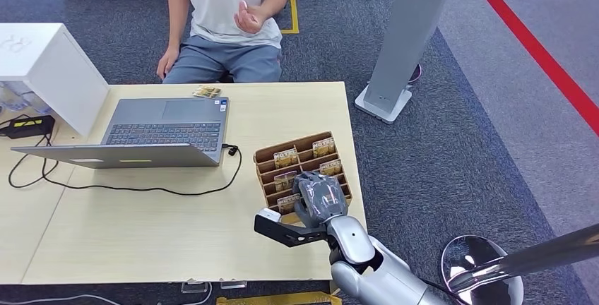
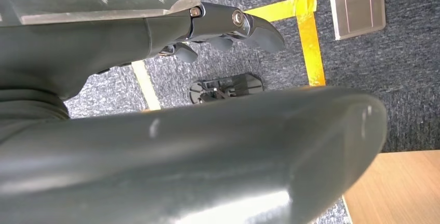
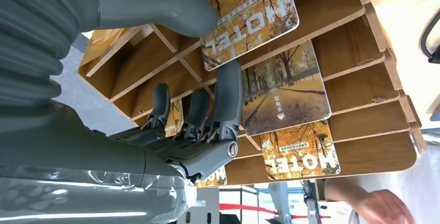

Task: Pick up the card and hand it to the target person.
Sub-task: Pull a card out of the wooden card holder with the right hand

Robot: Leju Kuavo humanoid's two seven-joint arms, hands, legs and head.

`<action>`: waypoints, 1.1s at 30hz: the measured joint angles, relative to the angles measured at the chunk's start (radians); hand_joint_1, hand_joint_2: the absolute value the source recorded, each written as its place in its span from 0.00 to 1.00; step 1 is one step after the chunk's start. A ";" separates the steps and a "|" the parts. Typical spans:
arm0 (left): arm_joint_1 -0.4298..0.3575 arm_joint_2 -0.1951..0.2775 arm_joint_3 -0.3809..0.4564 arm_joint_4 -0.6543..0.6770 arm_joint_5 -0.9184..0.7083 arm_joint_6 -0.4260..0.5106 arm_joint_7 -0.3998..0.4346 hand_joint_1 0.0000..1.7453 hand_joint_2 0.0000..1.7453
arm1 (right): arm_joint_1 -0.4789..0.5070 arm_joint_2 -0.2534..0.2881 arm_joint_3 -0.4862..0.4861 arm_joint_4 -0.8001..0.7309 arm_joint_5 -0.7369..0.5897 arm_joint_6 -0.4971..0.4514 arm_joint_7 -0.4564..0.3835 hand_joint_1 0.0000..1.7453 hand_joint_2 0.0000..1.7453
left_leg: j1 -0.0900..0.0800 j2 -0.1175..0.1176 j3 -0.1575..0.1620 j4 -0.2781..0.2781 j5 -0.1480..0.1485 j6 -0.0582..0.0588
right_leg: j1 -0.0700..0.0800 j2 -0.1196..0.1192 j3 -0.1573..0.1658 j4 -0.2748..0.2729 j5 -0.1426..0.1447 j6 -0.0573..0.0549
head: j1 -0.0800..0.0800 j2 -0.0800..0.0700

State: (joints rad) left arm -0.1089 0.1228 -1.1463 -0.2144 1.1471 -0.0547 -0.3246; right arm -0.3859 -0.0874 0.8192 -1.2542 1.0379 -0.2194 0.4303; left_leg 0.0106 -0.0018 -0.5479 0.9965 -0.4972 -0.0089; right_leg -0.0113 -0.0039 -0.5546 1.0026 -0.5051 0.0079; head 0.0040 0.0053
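Right hand (image 1: pixel 319 201) sits over the card rack (image 1: pixel 265 157) at 5 o'clock on the counter (image 1: pixel 141 227), thumb and fingers (image 3: pixel 228 94) pinching a HOTEL card (image 3: pixel 249 14). Firm the pinch, lift straight, then offer it to the person (image 1: pixel 226 15) at 12. Left hand (image 2: pixel 228 27) hangs empty, fingers apart.

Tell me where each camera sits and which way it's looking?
Head view: high on the robot, looking down at the table, laptop, wooden card rack, seated person; right hand shows.
Left wrist view: behind the left hand, facing carpet and yellow tape.
Right wrist view: behind the right hand, facing hotel cards in the rack.
Head and right wrist views share rack, cards, right hand.
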 joint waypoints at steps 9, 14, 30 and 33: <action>0.000 0.000 -0.001 0.000 0.000 0.001 0.000 0.00 0.00 | 0.003 0.000 0.002 0.000 0.006 -0.003 0.008 0.42 1.00 | 0.000 0.000 0.000 0.000 0.000 0.000 | 0.000 0.000 0.000 0.000 0.000 0.000 | 0.000 0.000; 0.000 0.000 -0.001 0.000 0.000 0.001 0.000 0.00 0.00 | 0.005 -0.001 0.002 -0.007 0.010 -0.003 0.010 0.40 1.00 | 0.000 0.000 0.000 0.000 0.000 0.000 | 0.000 0.000 0.000 0.000 0.000 0.000 | -0.001 0.000; 0.000 0.000 -0.001 0.000 0.003 0.001 -0.001 0.00 0.00 | 0.023 -0.032 -0.004 -0.170 0.049 -0.016 0.031 0.40 1.00 | 0.000 0.000 0.000 0.000 0.000 0.000 | 0.000 0.000 0.000 0.000 0.000 0.000 | 0.000 0.000; 0.000 0.000 -0.001 0.000 0.006 0.001 -0.001 0.00 0.00 | 0.026 -0.039 -0.004 -0.203 0.051 -0.009 0.031 0.37 1.00 | 0.000 0.000 0.000 0.000 0.000 0.000 | 0.000 0.000 0.000 0.000 0.000 0.000 | 0.000 0.000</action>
State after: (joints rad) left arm -0.1084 0.1232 -1.1475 -0.2144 1.1532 -0.0536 -0.3254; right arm -0.3598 -0.1264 0.8150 -1.4571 1.0890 -0.2285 0.4616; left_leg 0.0106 -0.0018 -0.5478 0.9965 -0.4971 -0.0089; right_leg -0.0113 -0.0038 -0.5547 1.0026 -0.5050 0.0078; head 0.0041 0.0053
